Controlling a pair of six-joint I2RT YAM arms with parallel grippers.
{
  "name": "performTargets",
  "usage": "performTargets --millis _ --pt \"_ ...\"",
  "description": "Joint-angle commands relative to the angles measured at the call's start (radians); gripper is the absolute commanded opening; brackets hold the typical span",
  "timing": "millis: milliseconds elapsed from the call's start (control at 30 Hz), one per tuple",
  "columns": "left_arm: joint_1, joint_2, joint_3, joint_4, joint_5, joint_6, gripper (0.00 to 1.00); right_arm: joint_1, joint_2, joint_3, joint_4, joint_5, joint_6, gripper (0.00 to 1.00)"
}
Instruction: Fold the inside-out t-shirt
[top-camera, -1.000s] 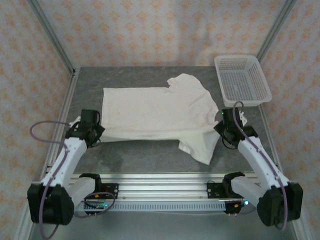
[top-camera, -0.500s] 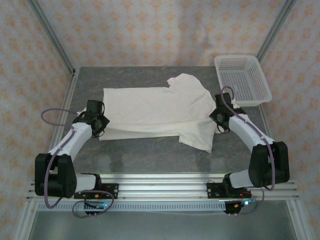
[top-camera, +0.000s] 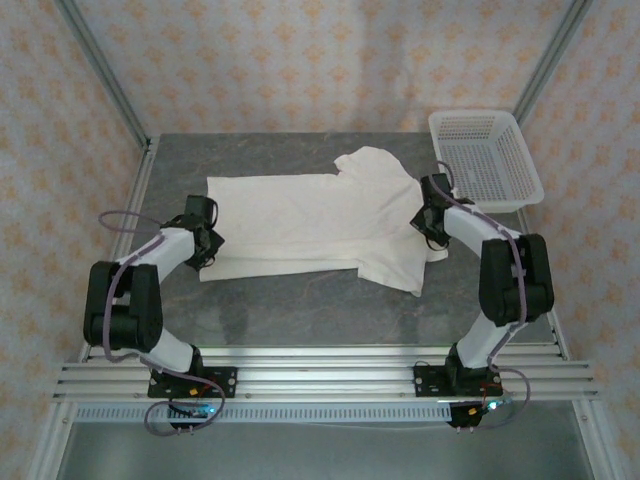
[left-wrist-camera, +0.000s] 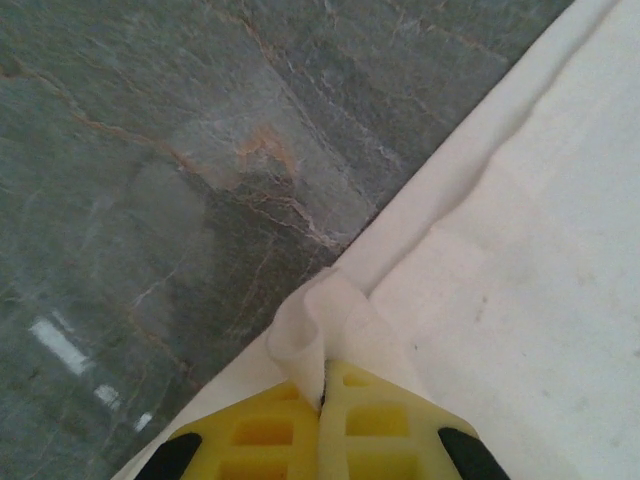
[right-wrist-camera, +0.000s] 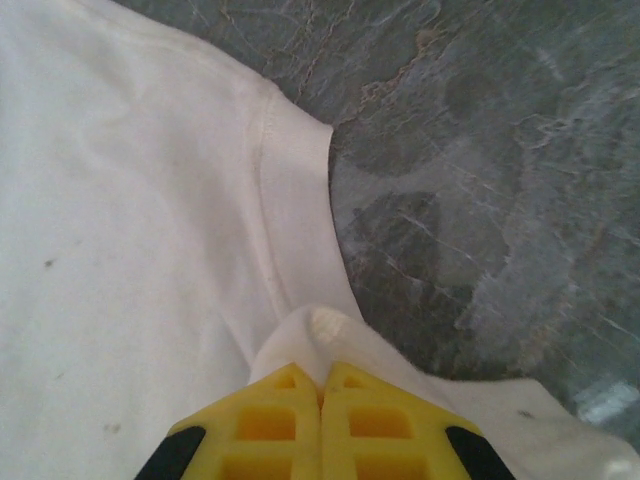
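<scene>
Cream t-shirt is limp and light; my left gripper and right gripper pinch its edge folds, the right near the basket

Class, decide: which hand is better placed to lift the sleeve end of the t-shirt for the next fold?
Right. The right hand is shut on the t-shirt beside a sleeve hem, at the basket end. The left hand pinches the opposite end's edge.

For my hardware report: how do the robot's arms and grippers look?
The left arm and right arm have white links, black joints and a thin purplish cable each. The left gripper and right gripper are yellow, with square recesses.
</scene>
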Motion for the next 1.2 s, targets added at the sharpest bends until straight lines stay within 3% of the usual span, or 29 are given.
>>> performTargets --millis 0,67,167,267,400,533,600,733,867,1067,1100,1167 --pt "0.012 0.040 0.057 0.038 0.013 0.017 0.11 -0.008 0.033 0.032 0.011 -0.005 -0.013 0.04" --pt "0.012 0.033 0.067 0.033 0.019 0.034 0.29 -0.008 0.017 0.032 0.003 -0.031 -0.015 0.17" --pt "0.012 -0.045 0.062 0.023 0.010 0.058 0.47 -0.008 -0.076 0.021 -0.040 -0.033 -0.005 0.34" --pt "0.010 -0.173 0.059 -0.014 0.024 0.095 0.52 -0.008 -0.217 -0.015 -0.101 0.003 -0.009 0.38" --pt "-0.020 -0.392 0.047 -0.110 0.108 0.112 0.47 -0.008 -0.432 -0.160 -0.163 -0.019 -0.007 0.38" --pt "-0.174 -0.581 0.032 -0.194 0.135 0.138 0.47 -0.008 -0.617 -0.384 -0.161 -0.157 -0.002 0.39" --pt "-0.247 -0.656 0.001 -0.191 0.210 0.163 0.48 -0.008 -0.652 -0.454 -0.170 -0.239 -0.008 0.39" --pt "-0.386 -0.735 -0.070 -0.176 0.306 0.206 0.56 0.003 -0.631 -0.512 -0.159 -0.358 -0.026 0.39" --pt "-0.519 -0.729 -0.077 -0.244 0.248 0.247 0.61 0.027 -0.568 -0.528 -0.116 -0.381 -0.019 0.39" --pt "-0.571 -0.689 -0.088 -0.235 0.233 0.258 0.77 0.057 -0.437 -0.483 -0.077 -0.375 -0.012 0.38" --pt "-0.575 -0.685 -0.088 -0.230 0.233 0.260 0.79 0.063 -0.428 -0.475 -0.076 -0.364 -0.012 0.34" --pt "-0.582 -0.679 -0.088 -0.223 0.230 0.263 0.83 0.065 -0.422 -0.452 -0.084 -0.359 -0.004 0.15"
